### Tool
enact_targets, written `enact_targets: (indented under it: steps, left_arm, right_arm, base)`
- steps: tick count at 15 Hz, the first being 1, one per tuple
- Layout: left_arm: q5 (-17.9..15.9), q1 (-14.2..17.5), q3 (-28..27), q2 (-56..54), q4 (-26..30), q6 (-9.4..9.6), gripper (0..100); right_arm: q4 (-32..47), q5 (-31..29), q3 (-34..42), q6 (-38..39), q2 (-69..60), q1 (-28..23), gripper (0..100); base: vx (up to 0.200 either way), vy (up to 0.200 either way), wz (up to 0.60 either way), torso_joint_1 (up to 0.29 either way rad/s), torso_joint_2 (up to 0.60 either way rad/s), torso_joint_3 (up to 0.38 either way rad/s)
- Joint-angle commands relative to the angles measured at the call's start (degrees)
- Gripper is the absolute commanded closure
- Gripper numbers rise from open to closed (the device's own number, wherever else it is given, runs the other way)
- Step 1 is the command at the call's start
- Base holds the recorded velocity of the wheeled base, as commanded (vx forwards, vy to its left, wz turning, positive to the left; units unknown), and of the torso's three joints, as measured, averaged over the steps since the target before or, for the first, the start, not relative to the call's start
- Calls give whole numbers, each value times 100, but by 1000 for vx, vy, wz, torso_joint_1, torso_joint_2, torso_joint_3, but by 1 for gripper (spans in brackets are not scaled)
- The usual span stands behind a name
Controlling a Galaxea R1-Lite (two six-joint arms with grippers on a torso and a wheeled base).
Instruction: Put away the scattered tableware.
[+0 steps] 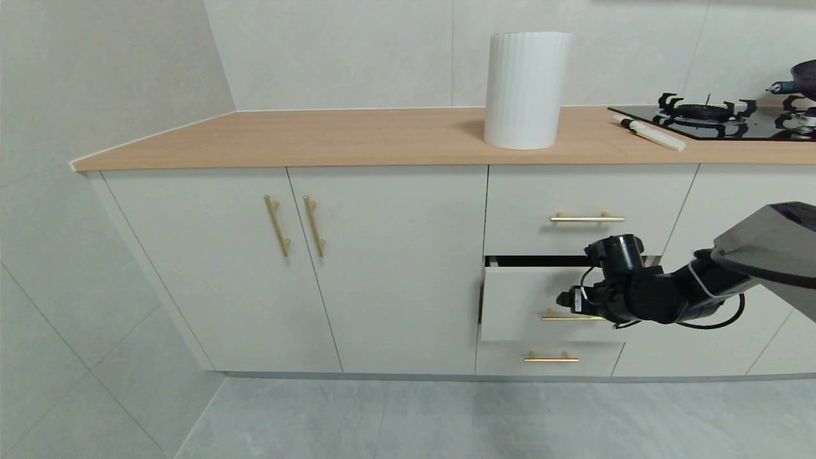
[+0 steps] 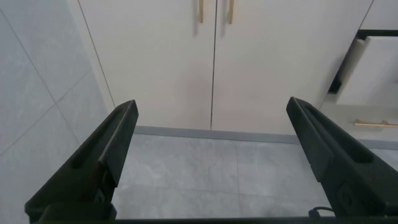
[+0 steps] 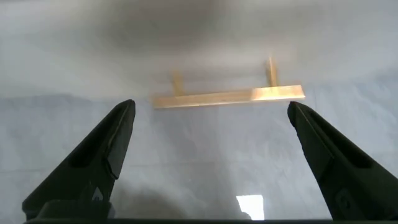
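My right pincer (image 3: 209, 111) was released, its two black fingers spread wide in front of the slim brass bar handle (image 3: 229, 97) of the off-white middle drawer (image 1: 523, 303), without touching it. That drawer stood pulled partly out beneath the light wooden desk (image 1: 319, 137).

The tableware, a pale cream stick-shaped utensil (image 1: 651, 133), long and thin, lay flat toward the desk's right end, near the front edge. It was just beside the corner of the black glass gas hob (image 1: 720, 121). I could not tell whether it was one piece or a pair.

A tall white ribbed cylindrical container (image 1: 526, 89) stood upright on the desk, near the utensil but apart from it.

My left pincer (image 2: 211, 104) was also released, fingers wide, low over the grey tiled floor (image 2: 205, 174) and facing the closed off-white cabinet doors (image 2: 186, 62).
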Motion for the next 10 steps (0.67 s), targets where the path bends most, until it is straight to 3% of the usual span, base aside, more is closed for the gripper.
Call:
enact_targets:
  steps: [1, 6, 10]
  left_arm:
    - [1, 4, 0, 2, -1, -4, 0]
    - [1, 4, 0, 2, -1, -4, 0]
    - [1, 4, 0, 2, -1, -4, 0]
  right_arm:
    - [-1104, -84, 150, 24, 411, -73, 0]
    - [-2158, -383, -52, 24, 868, -126, 0]
    - [-2167, -506, -333, 270, 965, -144, 0]
  base:
    - [0, 0, 0, 0, 0, 0]
    - [0, 0, 0, 0, 0, 0]
    - [0, 0, 0, 0, 0, 0]
